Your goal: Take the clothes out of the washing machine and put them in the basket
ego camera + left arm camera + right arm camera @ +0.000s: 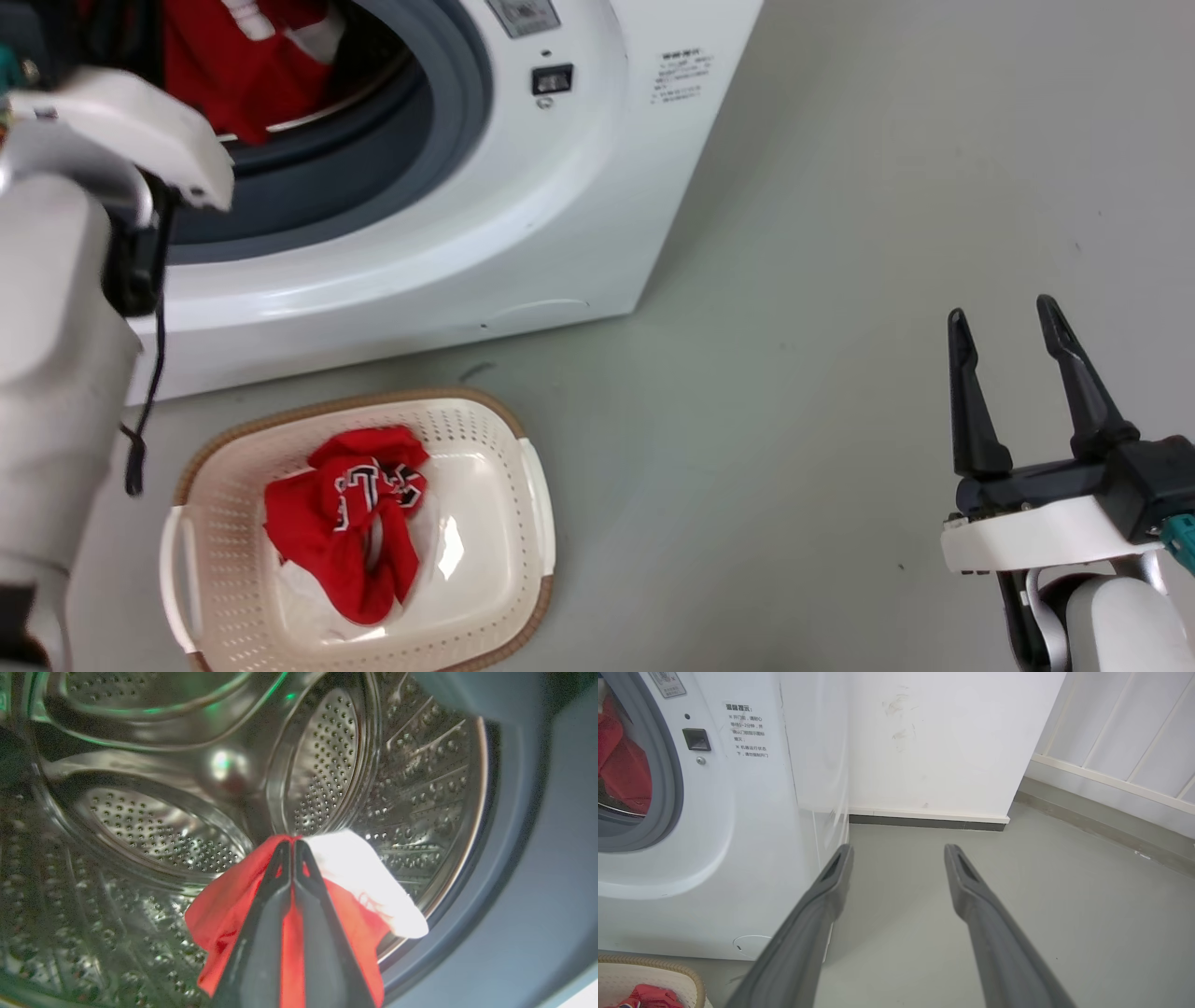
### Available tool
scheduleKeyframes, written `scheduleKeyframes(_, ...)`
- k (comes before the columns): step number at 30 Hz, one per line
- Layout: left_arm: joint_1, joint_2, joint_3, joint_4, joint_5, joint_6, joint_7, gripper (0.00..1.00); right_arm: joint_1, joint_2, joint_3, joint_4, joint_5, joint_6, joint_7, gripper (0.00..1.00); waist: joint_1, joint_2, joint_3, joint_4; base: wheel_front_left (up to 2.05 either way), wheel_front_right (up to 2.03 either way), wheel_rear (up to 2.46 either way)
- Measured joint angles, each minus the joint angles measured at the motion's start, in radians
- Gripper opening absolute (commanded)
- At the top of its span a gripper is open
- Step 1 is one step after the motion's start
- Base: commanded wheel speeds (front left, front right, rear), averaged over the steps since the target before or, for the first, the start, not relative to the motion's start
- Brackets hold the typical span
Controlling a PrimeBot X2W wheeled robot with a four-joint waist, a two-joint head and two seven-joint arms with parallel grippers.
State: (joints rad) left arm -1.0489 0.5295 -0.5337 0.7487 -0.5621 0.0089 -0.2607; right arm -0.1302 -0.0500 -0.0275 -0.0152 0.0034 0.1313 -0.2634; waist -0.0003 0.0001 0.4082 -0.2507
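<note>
Perforated steel drum (pixel 154 830) behind | my left gripper (pixel 293 842) clamps red thin-fabric jersey (pixel 219 924) | plan: draw out high over grey rubber seal (pixel 537 882)

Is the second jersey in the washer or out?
In. The left gripper, jaws shut on the jersey, holds it inside the drum; the other jersey lies in the basket.

Basket (pixel 540 504) on floor (pixel 794 420) before washing machine (pixel 560 215); one jersey (pixel 345 523) in basket, other jersey (pixel 233 65) in drum (pixel 159 830)
</note>
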Motion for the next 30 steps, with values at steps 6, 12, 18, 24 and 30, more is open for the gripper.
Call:
scheduleKeyframes(6,0.242,-0.026,0.154,-0.251,0.088,0.052,-0.001,0.0,0.019,0.0,-0.007,0.016,-0.015,0.0,0.0,1.0,0.0,0.0,-0.081,0.044,0.0,0.0,0.0)
scheduleKeyframes(12,0.432,-0.077,0.259,-0.455,0.182,0.048,-0.001,0.0,0.039,0.0,-0.014,0.031,-0.031,0.0,0.0,1.0,0.0,0.0,-0.156,0.085,0.0,0.0,0.0)
scheduleKeyframes(18,0.535,-0.129,0.288,-0.575,0.243,0.006,-0.002,0.0,0.06,0.0,-0.021,0.045,-0.038,0.0,0.0,1.0,0.0,0.0,-0.212,0.129,0.0,0.0,0.0)
scheduleKeyframes(24,0.634,-0.157,0.273,-0.638,0.252,-0.035,-0.002,0.0,0.071,0.0,-0.028,0.052,-0.04,0.0,0.0,1.0,0.0001,0.0,-0.243,0.165,0.0,0.0,0.0)
scheduleKeyframes(30,0.739,-0.176,0.245,-0.665,0.251,-0.05,-0.002,0.0,0.071,0.0,-0.03,0.049,-0.04,0.0,0.0,1.0,0.0002,0.0,-0.227,0.168,0.0,0.0,0.0)
